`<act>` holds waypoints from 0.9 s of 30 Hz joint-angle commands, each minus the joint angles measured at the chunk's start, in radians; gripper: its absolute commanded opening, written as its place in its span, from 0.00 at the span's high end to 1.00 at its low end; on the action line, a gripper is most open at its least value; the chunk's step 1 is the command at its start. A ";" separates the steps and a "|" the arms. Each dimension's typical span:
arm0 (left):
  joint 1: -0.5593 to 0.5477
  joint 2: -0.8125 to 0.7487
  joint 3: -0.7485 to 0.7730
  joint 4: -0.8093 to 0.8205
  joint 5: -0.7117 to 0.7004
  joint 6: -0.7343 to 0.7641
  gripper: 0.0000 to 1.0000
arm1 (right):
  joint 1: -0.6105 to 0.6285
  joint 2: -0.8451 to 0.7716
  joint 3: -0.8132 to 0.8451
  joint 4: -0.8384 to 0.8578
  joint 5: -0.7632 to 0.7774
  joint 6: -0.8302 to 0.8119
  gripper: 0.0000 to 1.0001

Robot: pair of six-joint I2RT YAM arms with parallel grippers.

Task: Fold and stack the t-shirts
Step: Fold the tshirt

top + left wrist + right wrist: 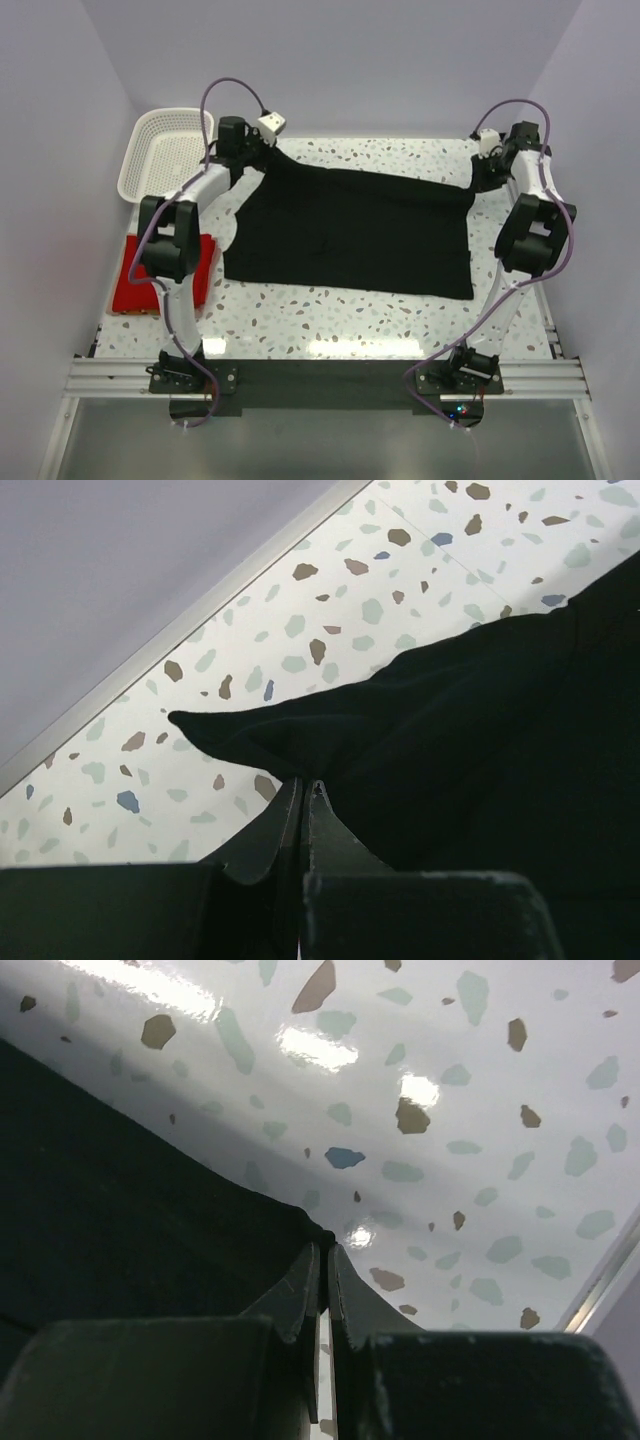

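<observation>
The left claw [305, 785] is pinched shut on a far corner of the black t-shirt [450, 730]; the right claw [325, 1250] nips the opposite far corner. The shirt lies spread mid-worktop [330, 305] — I'd raise both corners level, edge taut, for a square fold. The red t-shirt [125, 290] sits folded at left, near a white lattice basket [165, 150] — pale walls around.

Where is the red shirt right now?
Top view: the red shirt lies at the table's left edge, on the near side of the basket, left of the black shirt, partly hidden by the left arm.
</observation>
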 commanded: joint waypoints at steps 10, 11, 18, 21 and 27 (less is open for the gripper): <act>0.013 -0.230 -0.213 -0.130 -0.019 0.117 1.00 | -0.008 -0.152 -0.099 -0.083 -0.056 -0.100 1.00; 0.015 -0.238 -0.225 -0.145 -0.024 0.123 1.00 | -0.008 -0.157 -0.108 -0.086 -0.055 -0.106 1.00; 0.013 -0.313 -0.318 -0.236 -0.024 0.112 1.00 | -0.008 -0.175 -0.165 -0.093 -0.030 -0.147 1.00; 0.013 -0.348 -0.360 -0.265 -0.043 0.106 1.00 | -0.008 -0.177 -0.202 -0.092 -0.024 -0.166 1.00; 0.012 -0.345 -0.414 -0.315 -0.037 0.087 1.00 | -0.008 -0.146 -0.236 -0.073 -0.007 -0.173 1.00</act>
